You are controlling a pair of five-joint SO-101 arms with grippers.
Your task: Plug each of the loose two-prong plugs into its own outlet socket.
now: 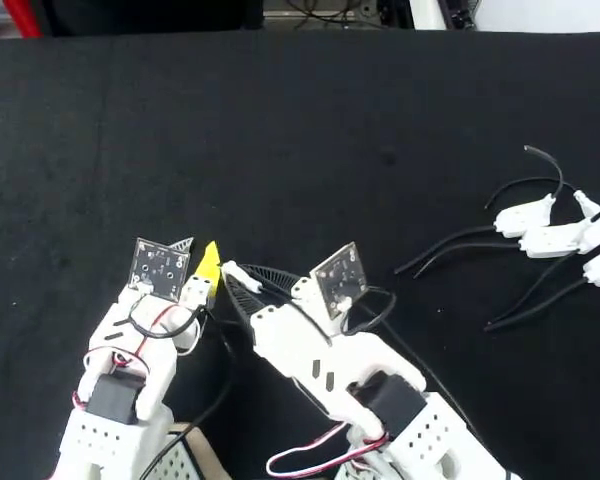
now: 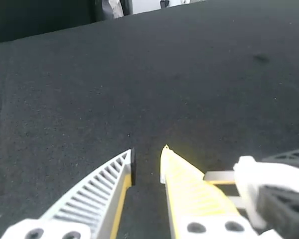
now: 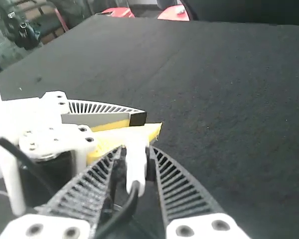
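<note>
At the near edge of the black cloth-covered table [image 1: 280, 120], the two white arms sit side by side. The left end effector [image 2: 147, 162], with one grey ribbed finger and one yellow finger, has its tips slightly apart and nothing between them. It hangs low over bare cloth. Just to its right, the right end effector [image 3: 137, 152] has its black ribbed fingers clamped on a small white plastic plug [image 3: 136, 169]. The plug's black cable trails back between those fingers, and its free end pokes toward the yellow finger, close beside it. Farther off at the right side of the table lies a cluster of white connector pieces on thin black cables [image 1: 555, 237], well apart from both arms. I cannot tell plugs from sockets there.
</note>
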